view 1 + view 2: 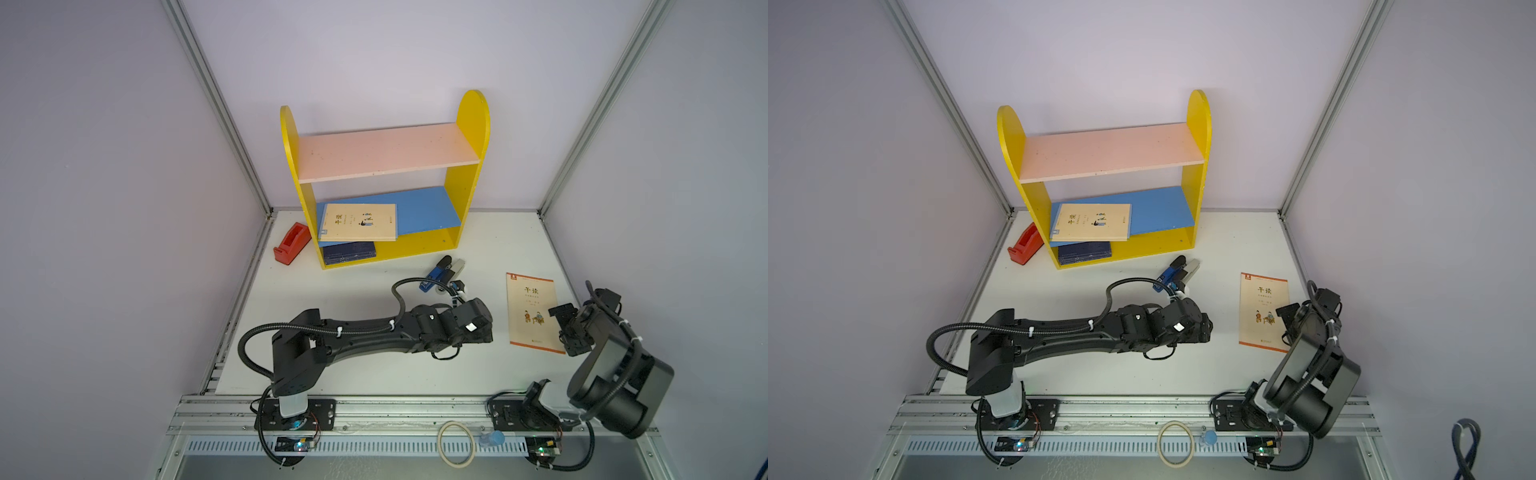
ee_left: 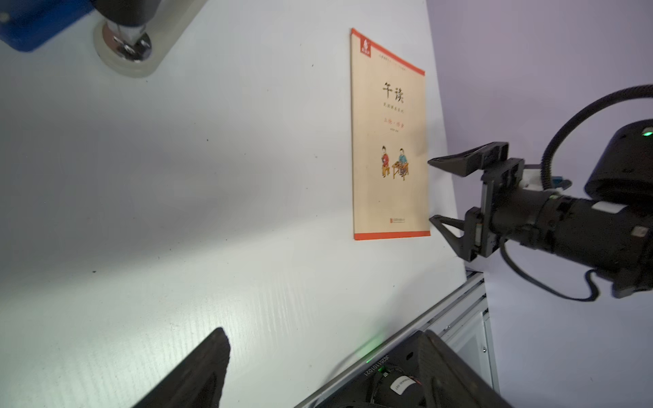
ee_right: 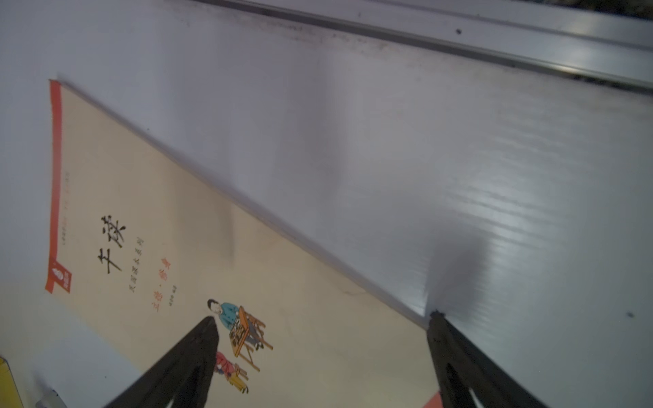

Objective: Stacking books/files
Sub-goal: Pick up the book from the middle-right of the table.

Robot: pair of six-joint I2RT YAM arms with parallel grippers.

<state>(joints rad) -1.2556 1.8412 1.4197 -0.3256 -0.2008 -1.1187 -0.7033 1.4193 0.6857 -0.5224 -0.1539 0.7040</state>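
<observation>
starting at the front rail, a pale ring (image 1: 456, 444) lies between the two arm bases. the left end effector (image 1: 484, 330) reaches over the middle of the bench (image 1: 353, 374), spread wide and empty; both fingers show in its wrist view. the right end effector (image 2: 430, 190) is wide too, gripping nothing, one finger (image 3: 198, 353) over the cover of a cream book (image 1: 534, 313), the other at its right edge. that book lies flat on the bench. farther back and leftward sits a blue-and-black stapler (image 1: 436, 276). beyond, in the yellow bookshelf (image 1: 471, 124), a second cream book (image 1: 358, 222) lies on the blue shelf (image 1: 428, 210), overhanging its front, above a navy stack (image 1: 349, 252) on the bottom board. a red tape dispenser (image 1: 292, 243) rests left of the bookshelf.
</observation>
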